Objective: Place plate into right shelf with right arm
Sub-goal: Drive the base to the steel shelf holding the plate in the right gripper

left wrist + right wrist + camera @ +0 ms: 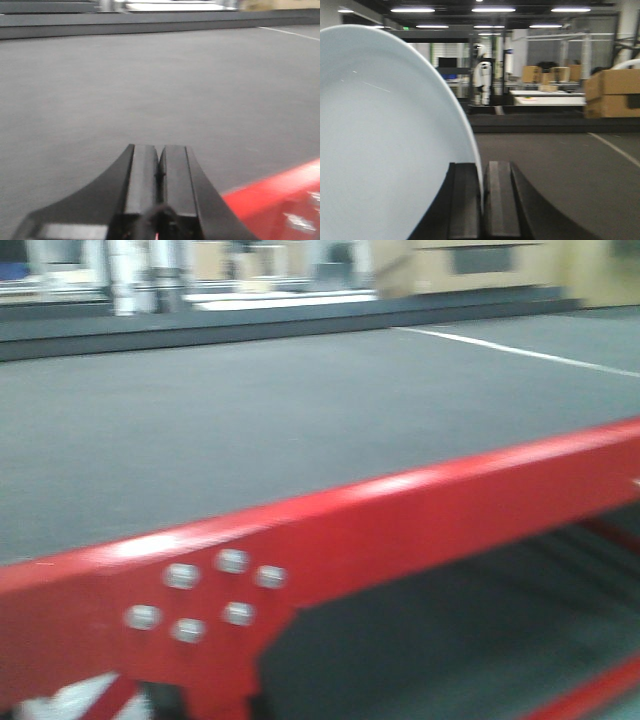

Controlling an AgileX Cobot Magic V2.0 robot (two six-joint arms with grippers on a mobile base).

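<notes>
- table [250,420]: grey top with a red frame [420,505] that runs from 8 to 3 o'clock across the front view (frame is blurred).
- right shelf: none close by, just blurred steel uprights and something blue in the far background, top left of the front view. My read is that this is the carry stage and placing has not begun.
- plate [385,150]: fills the 9 o'clock half of the right wrist view, stood on edge with its rim down between the fingers. Edge-on probably suits sliding it in between the rails.
- cardboard boxes [612,92]: 3 o'clock, far background.
- right claw [482,172]: clamped narrow on the plate's rim at 6 o'clock. It grips only a thin glossy edge, so pivot or slip is the risk.
- left claw [159,155]: fingers pressed together, empty, over the table top with the red frame at 5 o'clock (parked clear, I'd guess).
- bolts [205,595]: cluster on the frame, 7 o'clock.
</notes>
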